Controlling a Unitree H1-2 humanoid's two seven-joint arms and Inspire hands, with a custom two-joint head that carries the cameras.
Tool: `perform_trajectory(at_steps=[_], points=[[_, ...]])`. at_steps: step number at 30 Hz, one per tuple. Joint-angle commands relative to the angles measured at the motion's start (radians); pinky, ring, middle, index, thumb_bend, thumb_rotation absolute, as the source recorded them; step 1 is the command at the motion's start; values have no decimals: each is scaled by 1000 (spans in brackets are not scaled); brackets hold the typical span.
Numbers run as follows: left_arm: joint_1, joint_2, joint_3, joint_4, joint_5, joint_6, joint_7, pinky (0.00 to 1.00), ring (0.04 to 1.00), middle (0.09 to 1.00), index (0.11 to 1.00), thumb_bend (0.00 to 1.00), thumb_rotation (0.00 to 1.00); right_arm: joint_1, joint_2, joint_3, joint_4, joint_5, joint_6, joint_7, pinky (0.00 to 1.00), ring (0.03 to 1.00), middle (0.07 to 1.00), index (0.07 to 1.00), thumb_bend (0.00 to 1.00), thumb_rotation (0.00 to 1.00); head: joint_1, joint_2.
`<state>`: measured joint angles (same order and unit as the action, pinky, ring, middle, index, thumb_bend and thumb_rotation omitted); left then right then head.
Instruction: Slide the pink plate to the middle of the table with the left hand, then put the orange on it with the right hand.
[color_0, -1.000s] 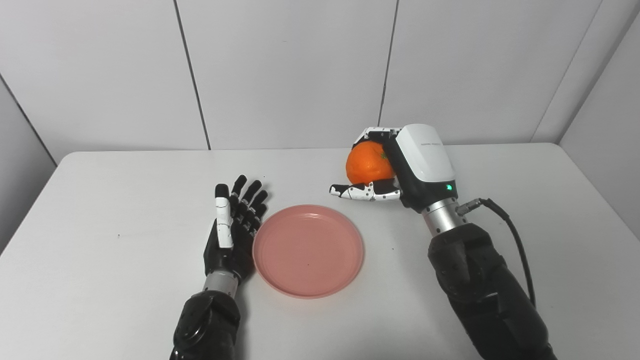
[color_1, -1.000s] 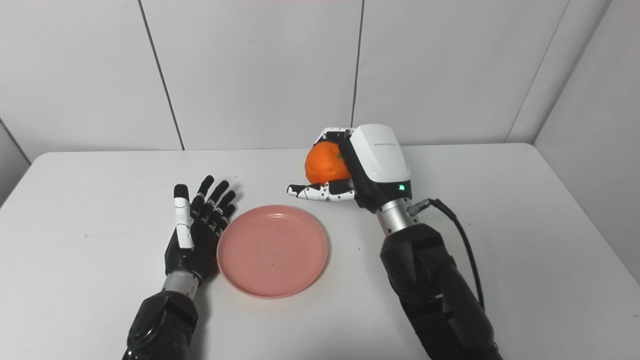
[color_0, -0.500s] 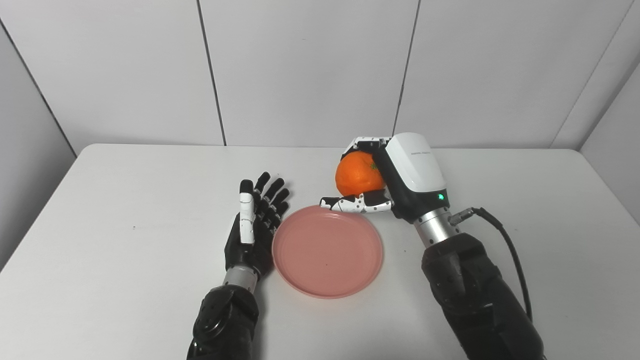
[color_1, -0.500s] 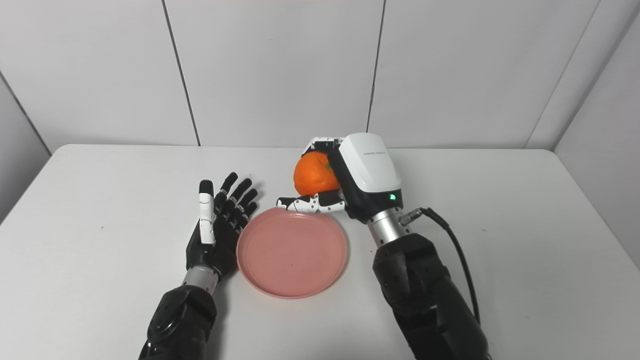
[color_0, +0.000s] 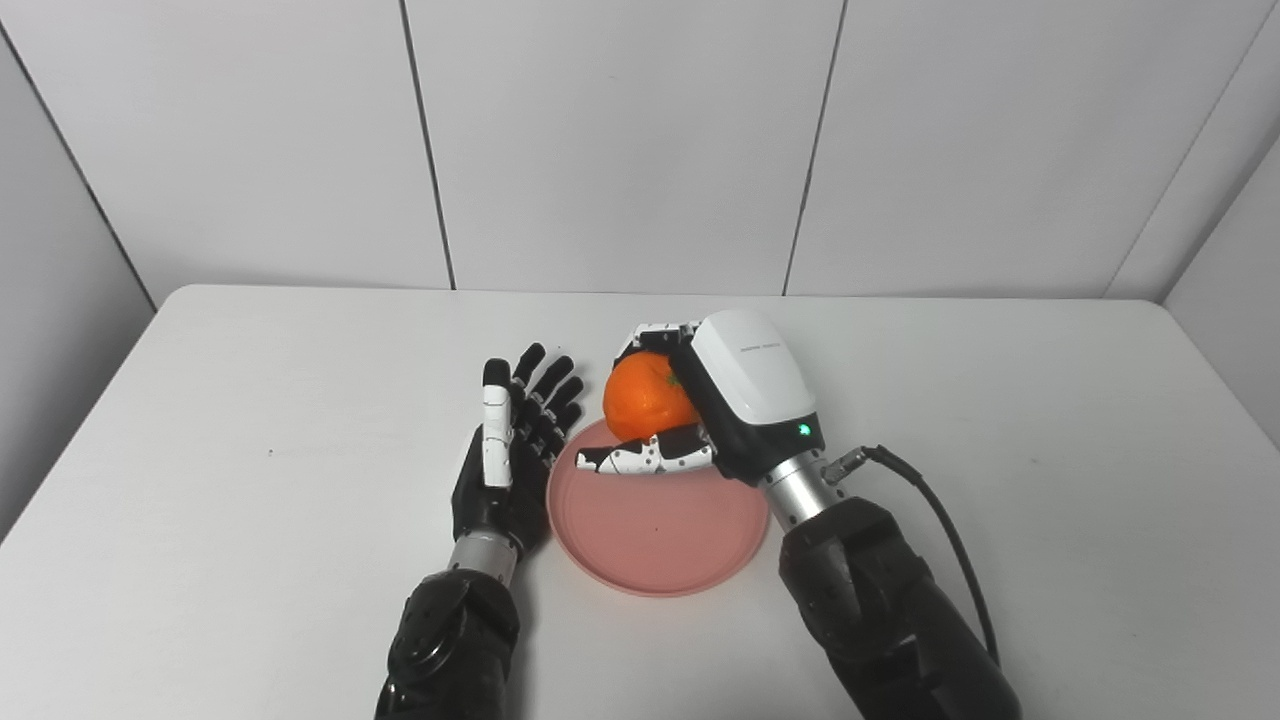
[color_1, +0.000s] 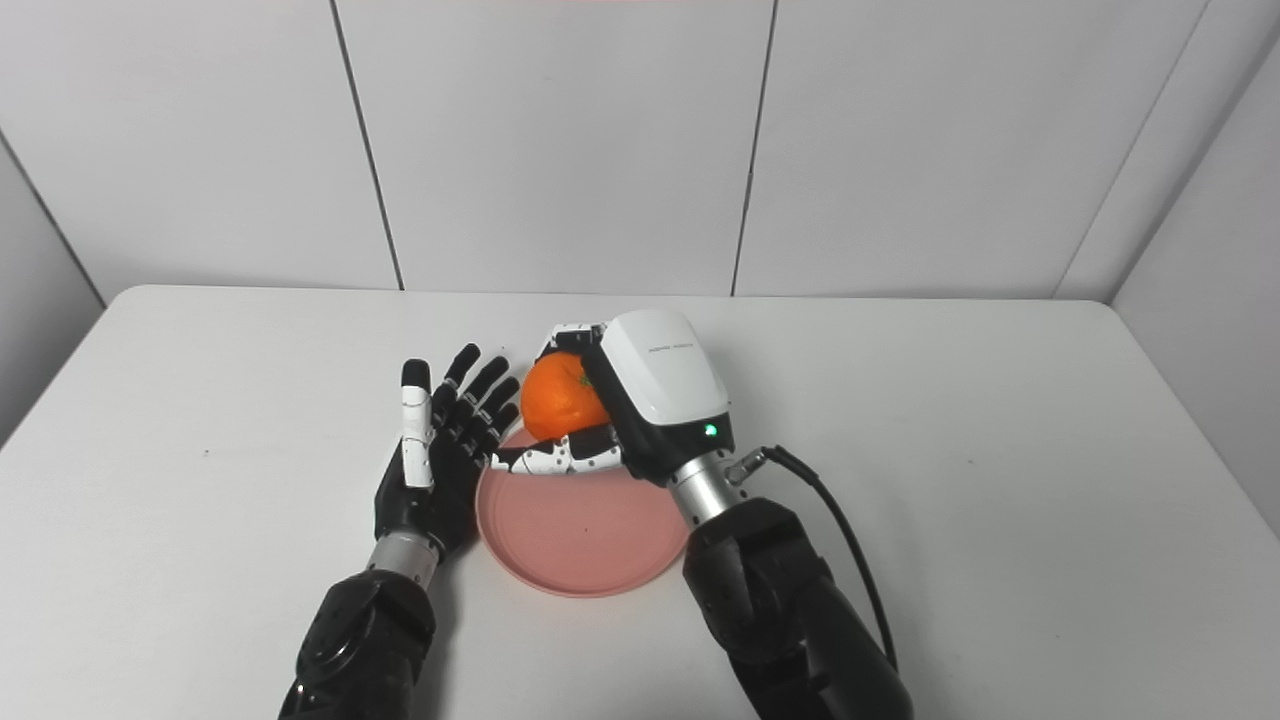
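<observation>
The pink plate (color_0: 650, 535) lies flat near the middle of the white table (color_0: 250, 400). My left hand (color_0: 510, 450) stands open on edge against the plate's left rim, fingers spread and pointing away from me. My right hand (color_0: 720, 410) is shut on the orange (color_0: 645, 395) and holds it over the far part of the plate, with its thumb stretched out under the fruit. From these views I cannot tell whether the orange touches the plate. The same orange (color_1: 562, 398) and plate (color_1: 580, 530) show in the right eye view.
A black cable (color_0: 940, 520) loops off the right wrist over the table. White wall panels stand behind the table's far edge (color_0: 640, 292). Bare table surface lies to the left and right of both arms.
The right hand has carried the orange left and toward me, from beyond the plate's far right rim to over the plate. The camera also shifted between the earliest frames and now. The left hand stays put.
</observation>
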<state>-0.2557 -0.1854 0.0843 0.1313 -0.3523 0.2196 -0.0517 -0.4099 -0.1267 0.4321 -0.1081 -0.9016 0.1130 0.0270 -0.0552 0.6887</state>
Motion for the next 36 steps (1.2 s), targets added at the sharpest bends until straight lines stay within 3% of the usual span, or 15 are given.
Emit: perform_trajectory(at_steps=[1, 12, 30, 36], points=[[70, -9, 9, 59, 10, 77, 44, 985, 916, 905, 926, 912, 836, -21, 7, -6, 3, 0, -46, -38, 93, 144, 213, 253, 532, 276, 0, 0], [71, -6, 7, 59, 12, 81, 42, 974, 914, 899, 926, 924, 839, -12, -3, 13, 95, -19, -51, -61, 99, 150, 217, 259, 523, 292, -5, 2], [69, -4, 1, 46, 14, 91, 43, 961, 921, 916, 939, 920, 849, -4, -25, 58, 150, -33, -51, -51, 115, 162, 233, 284, 527, 338, -8, 8], [68, -9, 5, 42, 8, 97, 48, 963, 925, 914, 934, 922, 843, -4, -32, 75, 165, -43, -49, -47, 135, 187, 267, 335, 532, 374, -10, 8]])
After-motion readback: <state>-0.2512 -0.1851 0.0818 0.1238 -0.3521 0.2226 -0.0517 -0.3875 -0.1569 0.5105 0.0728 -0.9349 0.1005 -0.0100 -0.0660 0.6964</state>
